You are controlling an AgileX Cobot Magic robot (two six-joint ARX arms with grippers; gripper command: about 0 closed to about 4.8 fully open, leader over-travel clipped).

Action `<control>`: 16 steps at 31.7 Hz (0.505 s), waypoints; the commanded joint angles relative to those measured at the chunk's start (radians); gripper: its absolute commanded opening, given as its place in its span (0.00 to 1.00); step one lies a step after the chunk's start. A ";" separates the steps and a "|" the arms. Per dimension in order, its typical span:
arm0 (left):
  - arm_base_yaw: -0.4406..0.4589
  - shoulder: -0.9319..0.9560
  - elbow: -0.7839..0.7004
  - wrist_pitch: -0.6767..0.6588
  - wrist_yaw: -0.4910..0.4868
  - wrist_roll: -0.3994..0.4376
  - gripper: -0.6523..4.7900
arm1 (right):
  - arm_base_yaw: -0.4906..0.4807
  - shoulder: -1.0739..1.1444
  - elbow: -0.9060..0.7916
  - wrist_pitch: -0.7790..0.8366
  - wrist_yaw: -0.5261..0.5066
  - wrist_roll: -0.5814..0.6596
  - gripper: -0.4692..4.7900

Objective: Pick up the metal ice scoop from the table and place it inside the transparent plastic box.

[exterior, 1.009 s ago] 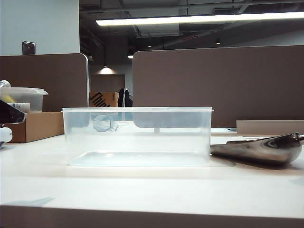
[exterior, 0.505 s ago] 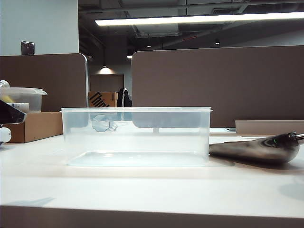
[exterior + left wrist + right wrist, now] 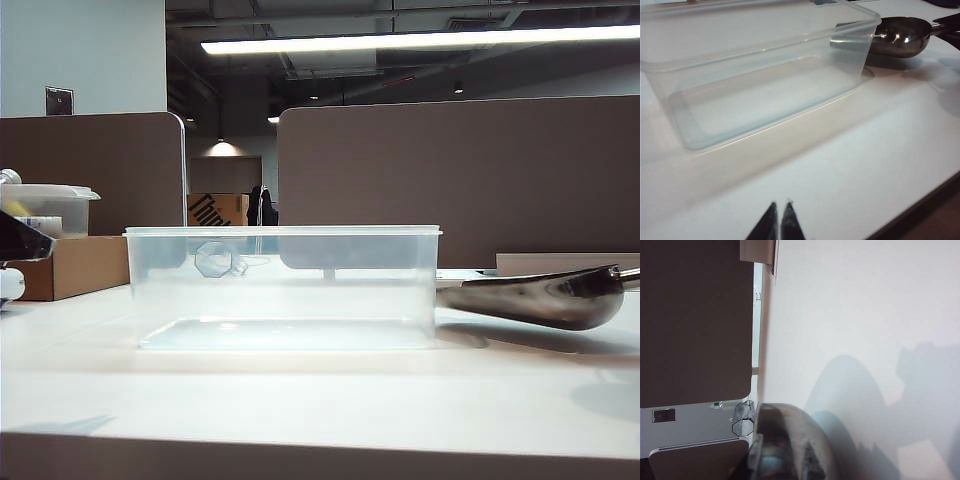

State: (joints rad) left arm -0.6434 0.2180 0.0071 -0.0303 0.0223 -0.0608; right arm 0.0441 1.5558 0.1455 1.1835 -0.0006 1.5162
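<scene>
While the left gripper [image 3: 779,220] hovers with fingers together, the metal ice scoop [image 3: 535,295] hangs lifted beside the transparent plastic box [image 3: 282,285], right gripper's fingers unseen.

Open box mouth, scoop crowding its right end

The transparent plastic box [image 3: 283,285] stands lidless with nothing above its rim, and bare table [image 3: 300,400] runs wide in front of it; the metal ice scoop [image 3: 540,297] hangs tilted just right of the box, its tip at the wall, and left of the box sit a cardboard box [image 3: 75,265] and lidded container [image 3: 45,207]
</scene>
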 commanded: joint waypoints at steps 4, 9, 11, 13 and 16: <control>0.000 0.001 0.000 0.009 0.000 0.000 0.16 | 0.000 0.004 -0.006 0.019 0.003 -0.003 0.08; 0.000 0.001 0.000 0.009 0.000 0.000 0.16 | -0.001 0.003 -0.003 0.180 0.029 -0.076 0.08; 0.000 0.000 0.000 0.009 0.000 0.000 0.16 | -0.002 0.003 0.007 0.210 0.027 -0.080 0.08; 0.001 -0.001 0.000 0.009 0.000 0.000 0.16 | -0.001 0.003 0.024 0.216 0.023 -0.080 0.08; 0.002 -0.016 0.000 0.009 0.000 0.000 0.16 | 0.001 0.003 0.061 0.220 -0.010 -0.081 0.08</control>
State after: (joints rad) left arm -0.6430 0.2104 0.0071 -0.0311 0.0223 -0.0608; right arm 0.0437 1.5639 0.1875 1.3712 0.0181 1.4380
